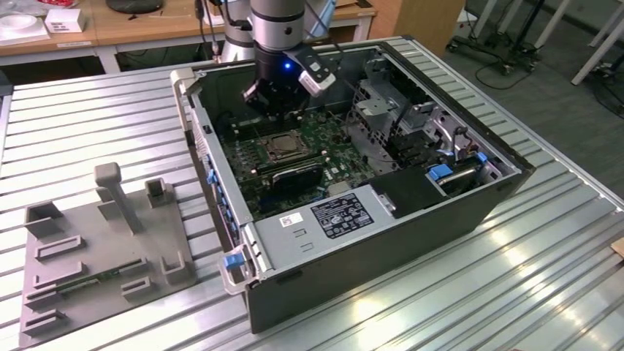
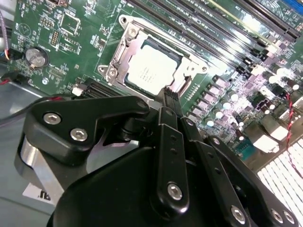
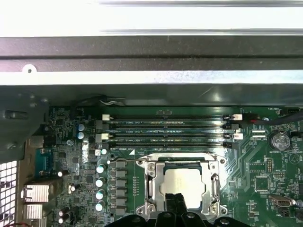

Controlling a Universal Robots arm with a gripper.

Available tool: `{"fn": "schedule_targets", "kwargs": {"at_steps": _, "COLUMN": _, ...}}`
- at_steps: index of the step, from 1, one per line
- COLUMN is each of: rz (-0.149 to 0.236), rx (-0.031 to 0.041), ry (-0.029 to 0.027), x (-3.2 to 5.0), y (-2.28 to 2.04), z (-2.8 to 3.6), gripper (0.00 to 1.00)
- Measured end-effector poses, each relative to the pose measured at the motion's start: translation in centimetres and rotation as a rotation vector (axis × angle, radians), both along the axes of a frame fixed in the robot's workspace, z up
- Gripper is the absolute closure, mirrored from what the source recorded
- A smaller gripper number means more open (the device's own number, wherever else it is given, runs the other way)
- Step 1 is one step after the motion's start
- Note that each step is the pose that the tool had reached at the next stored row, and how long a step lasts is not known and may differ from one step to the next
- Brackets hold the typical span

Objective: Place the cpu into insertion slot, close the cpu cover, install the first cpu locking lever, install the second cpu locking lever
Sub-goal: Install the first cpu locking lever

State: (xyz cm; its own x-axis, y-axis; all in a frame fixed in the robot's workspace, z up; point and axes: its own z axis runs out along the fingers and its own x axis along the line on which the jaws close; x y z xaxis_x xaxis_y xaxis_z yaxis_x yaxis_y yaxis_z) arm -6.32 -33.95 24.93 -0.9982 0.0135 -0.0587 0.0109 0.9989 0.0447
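Note:
The cpu (image 2: 150, 70) (image 3: 182, 181) is a pale silvery square lying flat in the insertion slot (image 1: 283, 143) on the green motherboard inside the open computer case. The cpu cover (image 2: 124, 53) (image 3: 152, 185), a silvery metal frame, lies down around the chip's edges. A thin metal lever rod (image 3: 165, 158) runs along one side of the socket. My gripper (image 1: 277, 114) (image 2: 168, 96) (image 3: 179, 202) hangs just above the socket. Its black fingers are shut together with nothing between them, and their tips are at the chip's edge.
Long black memory slots (image 3: 165, 132) run beside the socket. Drive cages and cables (image 1: 410, 131) fill the case on the exterior view's right, and the case wall (image 1: 203, 146) rises on its left. A grey fixture plate (image 1: 98, 248) lies on the ribbed table.

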Motion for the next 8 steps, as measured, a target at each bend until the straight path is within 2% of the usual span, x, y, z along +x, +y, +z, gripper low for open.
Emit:
{"fn": "schedule_targets", "kwargs": {"at_steps": 5, "rz": 0.000, "rx": 0.0000, "ry": 0.0000, "x": 0.00, "y": 0.00, "z": 0.49, "gripper": 0.89}}
{"fn": "schedule_targets", "kwargs": {"at_steps": 8, "rz": 0.000, "rx": 0.0003, "ry": -0.0002, "x": 0.00, "y": 0.00, "z": 0.50, "gripper": 0.89}}
